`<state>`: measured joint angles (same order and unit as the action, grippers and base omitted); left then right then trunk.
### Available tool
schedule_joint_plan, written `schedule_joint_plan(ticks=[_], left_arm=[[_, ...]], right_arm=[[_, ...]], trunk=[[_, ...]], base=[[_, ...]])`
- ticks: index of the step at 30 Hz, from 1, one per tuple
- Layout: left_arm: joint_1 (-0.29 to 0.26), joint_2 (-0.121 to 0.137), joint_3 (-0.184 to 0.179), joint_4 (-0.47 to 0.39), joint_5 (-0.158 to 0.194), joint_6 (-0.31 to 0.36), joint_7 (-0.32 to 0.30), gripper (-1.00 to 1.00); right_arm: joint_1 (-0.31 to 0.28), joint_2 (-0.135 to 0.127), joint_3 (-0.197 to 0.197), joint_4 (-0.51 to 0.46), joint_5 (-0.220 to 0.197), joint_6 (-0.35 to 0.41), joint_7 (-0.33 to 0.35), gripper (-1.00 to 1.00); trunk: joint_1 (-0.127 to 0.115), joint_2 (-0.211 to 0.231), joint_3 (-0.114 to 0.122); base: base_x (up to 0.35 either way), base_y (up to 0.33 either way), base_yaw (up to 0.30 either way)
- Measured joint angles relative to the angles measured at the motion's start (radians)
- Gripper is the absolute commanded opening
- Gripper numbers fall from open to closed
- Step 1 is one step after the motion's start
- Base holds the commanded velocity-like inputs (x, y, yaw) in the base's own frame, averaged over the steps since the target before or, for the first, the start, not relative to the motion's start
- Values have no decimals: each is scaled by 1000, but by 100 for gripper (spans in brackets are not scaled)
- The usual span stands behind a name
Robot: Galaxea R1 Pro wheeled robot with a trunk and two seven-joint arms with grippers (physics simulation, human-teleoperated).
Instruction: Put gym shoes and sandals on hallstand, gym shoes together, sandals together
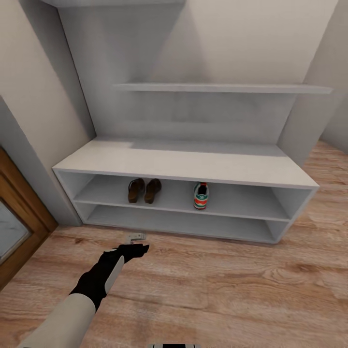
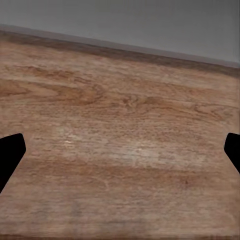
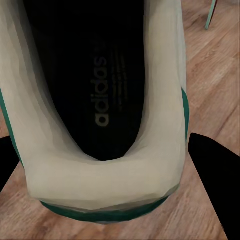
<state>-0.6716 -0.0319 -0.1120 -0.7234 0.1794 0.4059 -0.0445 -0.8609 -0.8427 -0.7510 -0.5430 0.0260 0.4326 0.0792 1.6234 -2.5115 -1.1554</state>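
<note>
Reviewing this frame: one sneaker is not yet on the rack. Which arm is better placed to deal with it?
Right. The right gripper straddles the second gym shoe's heel over the floor. The left gripper hangs open over bare floor; the rack already holds both sandals and one gym shoe.

Sandals [image 1: 144,190] left of sneaker [image 1: 201,195] (same shelf)

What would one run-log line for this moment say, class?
sandals: on hallstand, side by side | gym shoe: same shelf | second gym shoe: between right gripper's fingers | left gripper: open, empty
</note>
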Motion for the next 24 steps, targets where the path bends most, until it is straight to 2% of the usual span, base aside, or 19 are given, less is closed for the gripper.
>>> schedule_joint_plan(ticks=[4, 13, 20, 24], left_arm=[[0, -1, 0, 2, 0, 0, -1, 100], [0, 0, 1, 2, 1, 0, 0, 100], [0, 0, 1, 1, -1, 0, 1, 100], [0, 0, 1, 1, 1, 0, 0, 100]], right_arm=[[0, 0, 1, -1, 0, 0, 0, -100], [1, 0, 1, 1, 0, 0, -2, -100], [0, 0, 2, 1, 0, 0, -2, -100], [0, 0, 2, 1, 0, 0, -2, -100]], trunk=[[0, 0, 0], [0, 0, 2], [0, 0, 2], [0, 0, 2]], base=[[-214, 4, -106], [-302, 85, -241], [-300, 34, -32], [-85, 2, -2]])
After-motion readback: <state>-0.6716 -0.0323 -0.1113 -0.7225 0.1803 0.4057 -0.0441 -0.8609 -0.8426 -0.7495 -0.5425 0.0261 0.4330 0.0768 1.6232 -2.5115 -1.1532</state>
